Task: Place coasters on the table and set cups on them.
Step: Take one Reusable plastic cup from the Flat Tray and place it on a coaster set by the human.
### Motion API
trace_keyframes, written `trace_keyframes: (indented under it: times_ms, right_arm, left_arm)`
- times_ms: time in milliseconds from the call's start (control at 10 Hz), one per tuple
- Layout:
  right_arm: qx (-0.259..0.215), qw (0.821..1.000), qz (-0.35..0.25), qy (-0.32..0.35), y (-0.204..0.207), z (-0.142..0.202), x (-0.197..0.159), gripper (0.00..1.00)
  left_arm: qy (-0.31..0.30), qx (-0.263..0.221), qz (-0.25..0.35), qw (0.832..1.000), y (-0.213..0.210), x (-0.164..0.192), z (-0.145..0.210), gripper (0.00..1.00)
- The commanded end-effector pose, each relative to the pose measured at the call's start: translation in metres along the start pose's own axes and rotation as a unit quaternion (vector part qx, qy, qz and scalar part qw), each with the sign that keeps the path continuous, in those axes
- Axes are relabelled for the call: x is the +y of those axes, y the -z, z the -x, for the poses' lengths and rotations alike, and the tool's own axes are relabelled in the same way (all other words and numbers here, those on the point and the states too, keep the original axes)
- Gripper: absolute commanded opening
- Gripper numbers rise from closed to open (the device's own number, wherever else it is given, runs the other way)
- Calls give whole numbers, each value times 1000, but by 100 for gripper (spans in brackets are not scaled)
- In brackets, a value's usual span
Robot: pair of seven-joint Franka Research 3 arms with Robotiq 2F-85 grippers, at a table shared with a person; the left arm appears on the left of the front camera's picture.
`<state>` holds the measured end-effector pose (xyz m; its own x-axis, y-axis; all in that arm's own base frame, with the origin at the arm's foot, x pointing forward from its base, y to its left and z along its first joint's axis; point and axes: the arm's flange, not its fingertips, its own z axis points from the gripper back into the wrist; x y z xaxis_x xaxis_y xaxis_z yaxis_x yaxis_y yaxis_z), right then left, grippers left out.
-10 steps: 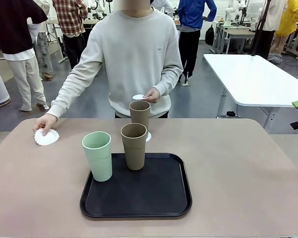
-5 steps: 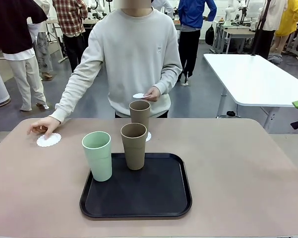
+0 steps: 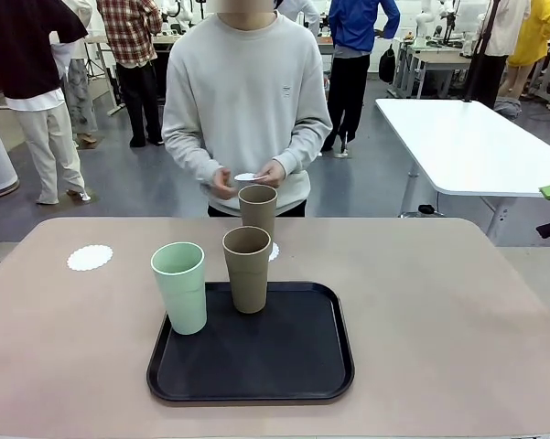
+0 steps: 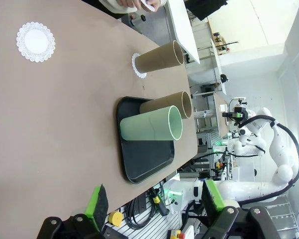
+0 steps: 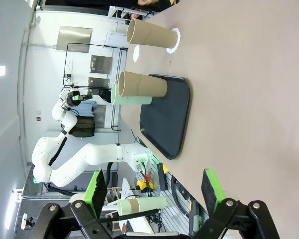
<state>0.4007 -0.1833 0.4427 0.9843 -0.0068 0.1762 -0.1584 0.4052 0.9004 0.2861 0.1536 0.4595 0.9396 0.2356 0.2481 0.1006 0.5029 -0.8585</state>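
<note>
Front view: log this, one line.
left gripper, right gripper: open; tray: mint cup, brown cup; far brown cup: on coaster; left coaster: bare; person's hands: third coaster

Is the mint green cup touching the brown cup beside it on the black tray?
Apart. In the front view the mint green cup and the brown cup stand side by side on the black tray with a clear gap between them.

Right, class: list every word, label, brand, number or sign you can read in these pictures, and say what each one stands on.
No text here can be read.
Small mark on the chest of the person's sweatshirt: too small to read.
Wall panels in the right wrist view: blurred, nothing legible.
Mint cup, brown cups, coasters, tray: no print shows on them.
</note>
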Motion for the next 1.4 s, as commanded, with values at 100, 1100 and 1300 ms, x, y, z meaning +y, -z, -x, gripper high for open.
trace_keyframes:
  times_ms: [100,1100,1300]
  right_arm:
    - [-5,1000,1,-5,-1,-1,0,100]
    - [-5,1000,1,-5,-1,-1,0,100]
    - [-5,1000,1,-5,-1,-1,0,100]
  left_arm:
    - [7,-3,6,1000,0,2,1,100]
    - [7,-3,6,1000,0,2,1,100]
    - [7,-3,6,1000,0,2,1,100]
